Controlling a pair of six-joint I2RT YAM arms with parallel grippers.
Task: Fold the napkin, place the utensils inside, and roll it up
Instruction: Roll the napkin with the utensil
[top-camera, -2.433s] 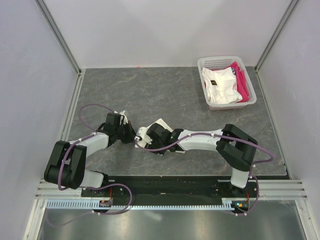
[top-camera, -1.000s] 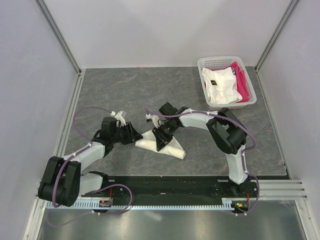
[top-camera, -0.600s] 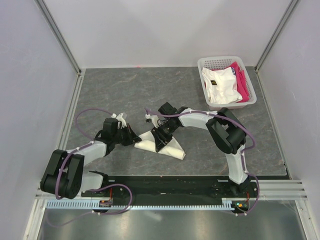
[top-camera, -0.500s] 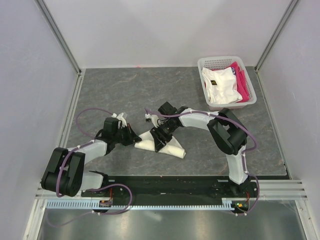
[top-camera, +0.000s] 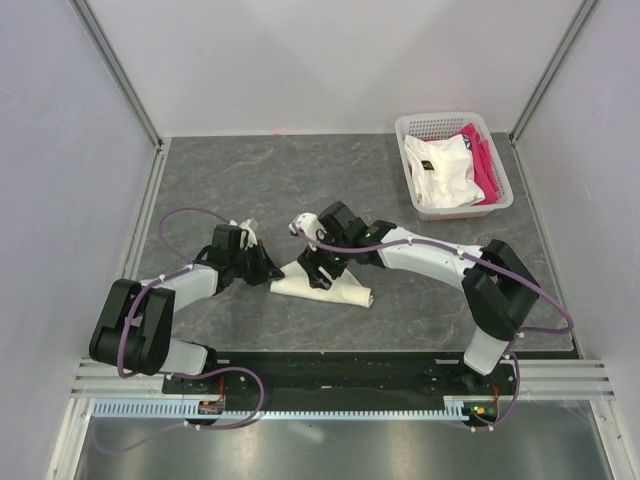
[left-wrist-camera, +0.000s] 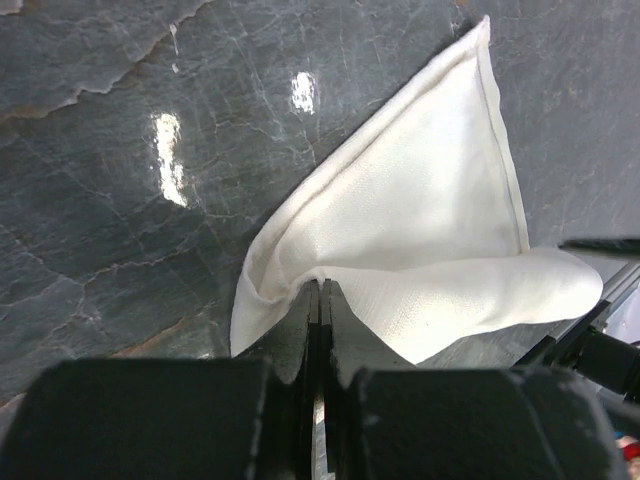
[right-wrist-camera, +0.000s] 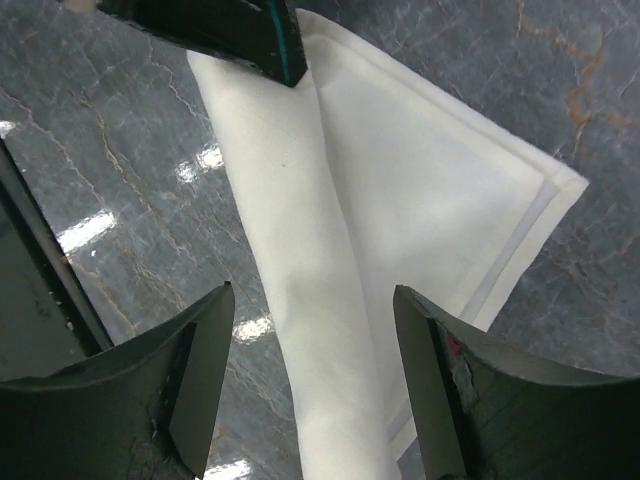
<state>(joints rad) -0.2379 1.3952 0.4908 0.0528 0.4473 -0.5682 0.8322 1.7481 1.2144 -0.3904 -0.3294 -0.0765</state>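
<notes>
On the grey marbled table (top-camera: 300, 180) the cream-white napkin (top-camera: 330, 290) lay folded into a long pointed wedge, thick along one side and flat, with a stitched hem, along the other. The left gripper (top-camera: 268, 274) reached in at the napkin's left end, and the left wrist view showed its fingers (left-wrist-camera: 300, 330) pressed tight together with a raised pleat of the napkin (left-wrist-camera: 420, 230) pinched between their tips. The right gripper (top-camera: 318, 276) stood over the napkin's middle from the far side. In the right wrist view its fingers (right-wrist-camera: 200, 370) were spread wide apart, one on either side of the thick roll of the napkin (right-wrist-camera: 400, 200), holding nothing; whether they touched the cloth could not be told. From above, both wrists covered part of the napkin, so only its near edge and right tip showed plainly. Well off to the far right of the napkin sat a white plastic basket (top-camera: 465, 209) in the table's corner, with a white garment (top-camera: 440, 172) bearing a small dark mark and a pink cloth (top-camera: 484, 160) tucked beside it. In all: one napkin, one basket, two cloths inside the basket, and two arms.
</notes>
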